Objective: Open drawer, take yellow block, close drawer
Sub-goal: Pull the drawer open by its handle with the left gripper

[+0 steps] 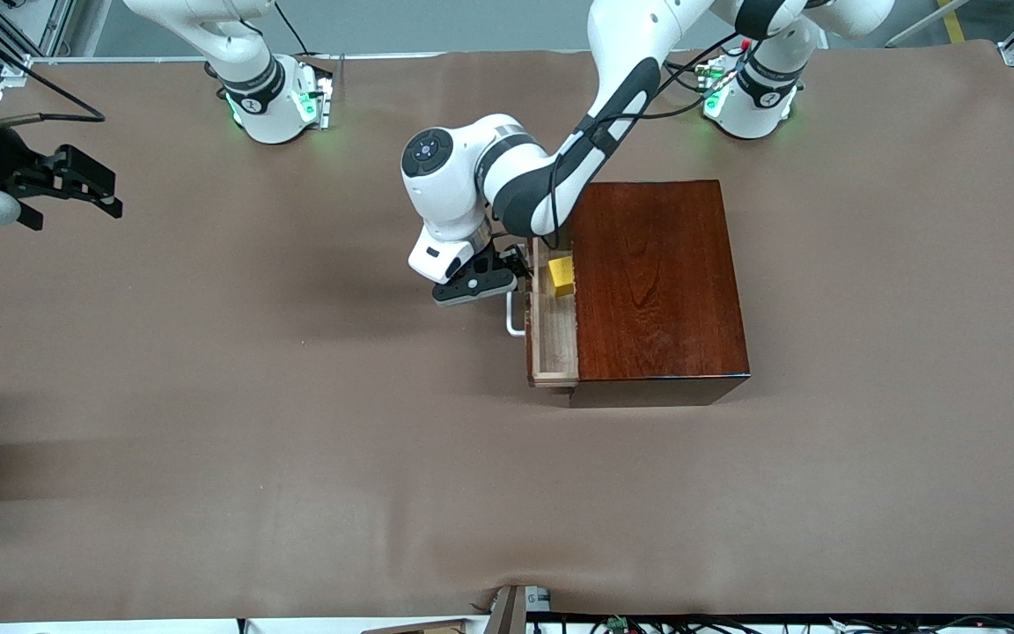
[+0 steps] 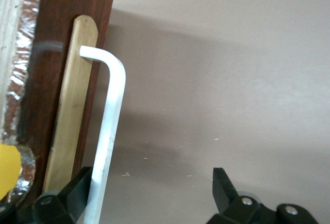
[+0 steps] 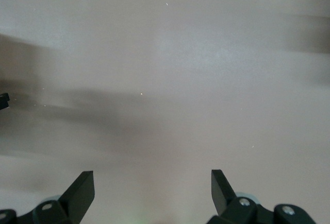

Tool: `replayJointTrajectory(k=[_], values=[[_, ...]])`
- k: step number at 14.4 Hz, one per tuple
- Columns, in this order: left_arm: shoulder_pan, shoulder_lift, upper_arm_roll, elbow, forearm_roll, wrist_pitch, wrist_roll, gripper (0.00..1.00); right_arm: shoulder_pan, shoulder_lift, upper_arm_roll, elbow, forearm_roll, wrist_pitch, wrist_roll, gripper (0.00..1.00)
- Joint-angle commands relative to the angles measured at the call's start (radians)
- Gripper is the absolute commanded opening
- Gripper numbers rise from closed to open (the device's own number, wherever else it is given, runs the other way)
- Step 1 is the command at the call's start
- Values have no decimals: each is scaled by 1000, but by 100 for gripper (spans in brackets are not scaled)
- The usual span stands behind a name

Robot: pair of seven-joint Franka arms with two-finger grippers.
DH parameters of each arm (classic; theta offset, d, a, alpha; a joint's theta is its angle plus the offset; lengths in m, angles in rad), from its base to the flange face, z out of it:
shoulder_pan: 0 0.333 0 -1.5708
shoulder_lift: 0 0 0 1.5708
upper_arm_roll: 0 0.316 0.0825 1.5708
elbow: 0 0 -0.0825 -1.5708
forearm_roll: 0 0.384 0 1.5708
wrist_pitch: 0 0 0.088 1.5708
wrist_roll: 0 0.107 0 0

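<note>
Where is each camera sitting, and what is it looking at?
Front view: high across the table, facing both arms' bases; shows the wooden box, the open drawer, the yellow block, the left end effector at the handle and the waiting right end effector.
Left wrist view: on the left wrist, looking at the handle between its open fingers.
Right wrist view: on the right wrist, over bare table, open fingers showing.
Shared: front and left wrist views both show handle, drawer, block.

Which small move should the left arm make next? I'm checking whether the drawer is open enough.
Probably pull the handle a bit more. The drawer is only partly out, with the block close to the box edge. The open left gripper straddles the handle. The right gripper waits, open.
</note>
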Motion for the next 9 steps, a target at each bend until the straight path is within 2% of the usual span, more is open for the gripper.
replayJointTrajectory(k=[1, 3, 9], values=[[-29, 18, -5, 31, -59, 89, -88, 100, -28, 15, 10, 16, -12, 3, -8, 100], [-32, 22, -5, 32, -59, 117, -93, 100, -39, 39, 10, 62, -15, 0, -8, 100], [-52, 30, -5, 32, -61, 194, -140, 100, -73, 85, 10, 64, -12, 9, -11, 100]])
